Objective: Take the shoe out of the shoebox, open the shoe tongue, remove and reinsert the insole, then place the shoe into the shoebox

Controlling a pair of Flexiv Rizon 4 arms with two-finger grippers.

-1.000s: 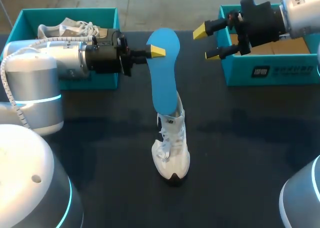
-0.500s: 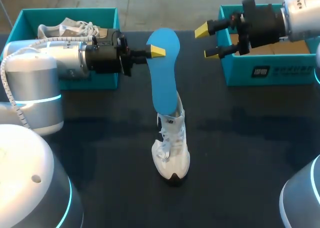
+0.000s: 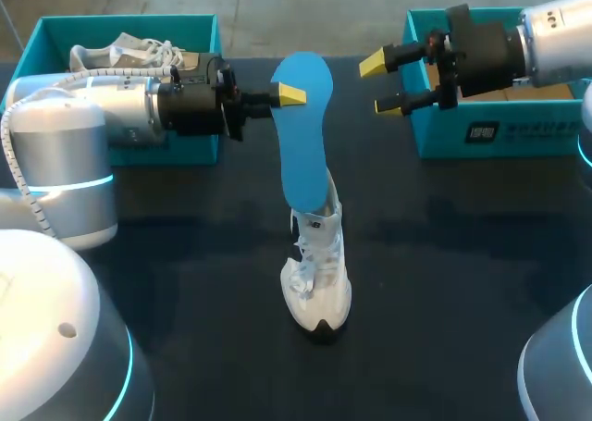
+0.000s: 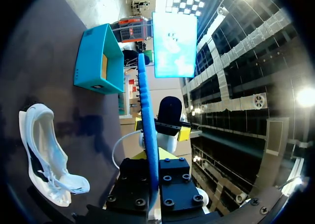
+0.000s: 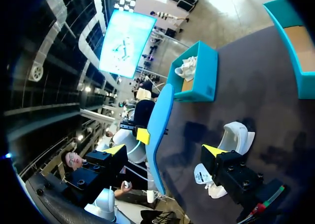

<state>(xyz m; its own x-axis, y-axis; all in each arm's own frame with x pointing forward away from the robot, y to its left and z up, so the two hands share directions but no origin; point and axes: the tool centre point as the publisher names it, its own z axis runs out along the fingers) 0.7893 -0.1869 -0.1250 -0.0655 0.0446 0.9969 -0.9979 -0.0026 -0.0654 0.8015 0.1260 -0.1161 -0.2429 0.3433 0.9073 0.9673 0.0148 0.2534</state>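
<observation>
Insole (image 3: 305, 134), blue, pinched at its far end by the left jaws, has its near end in the air well above the white sneaker mid-surface (image 3: 444, 254), right jaws open far right; reinsertion seems in hand, calling for a move down to the shoe

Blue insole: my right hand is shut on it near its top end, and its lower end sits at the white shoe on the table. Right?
No: the left hand, not the right, is shut on the blue insole. The head view shows the right hand open, apart from it. Its lower end is in the air, well above the white shoe on the table.
</observation>
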